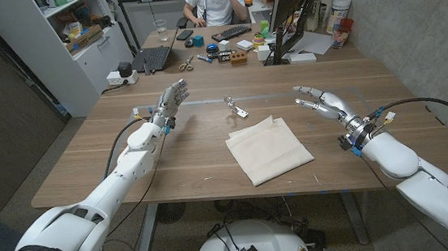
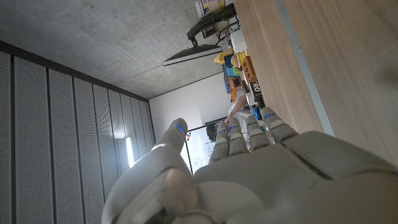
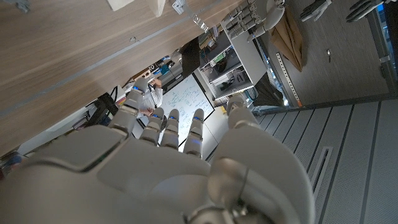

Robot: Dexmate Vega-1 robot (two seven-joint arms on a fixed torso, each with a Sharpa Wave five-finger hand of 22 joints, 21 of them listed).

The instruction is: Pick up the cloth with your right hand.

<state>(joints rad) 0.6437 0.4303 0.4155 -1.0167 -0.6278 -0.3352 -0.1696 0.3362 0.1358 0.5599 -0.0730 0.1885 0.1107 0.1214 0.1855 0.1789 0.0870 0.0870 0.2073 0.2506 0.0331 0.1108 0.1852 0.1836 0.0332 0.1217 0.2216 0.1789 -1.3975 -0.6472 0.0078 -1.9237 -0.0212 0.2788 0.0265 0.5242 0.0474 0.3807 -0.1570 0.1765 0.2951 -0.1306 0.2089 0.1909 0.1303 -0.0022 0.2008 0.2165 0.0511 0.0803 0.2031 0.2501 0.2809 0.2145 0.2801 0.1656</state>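
The cloth lies folded mid-bench, untouched; the right hand hovers to its right, fingers apart, empty; the left hand likewise at far left.

The room is evenly and fairly brightly lit from overhead. On the wooden table shadows are soft and short: a faint dark edge lies under the cloth. The head view bends straight lines toward its corners, and its far background is slightly soft. In the left wrist view, a bright vertical light strip glares beyond the fingertips; the left hand close to the lens looks soft. The right wrist view is sharp on the table grain.
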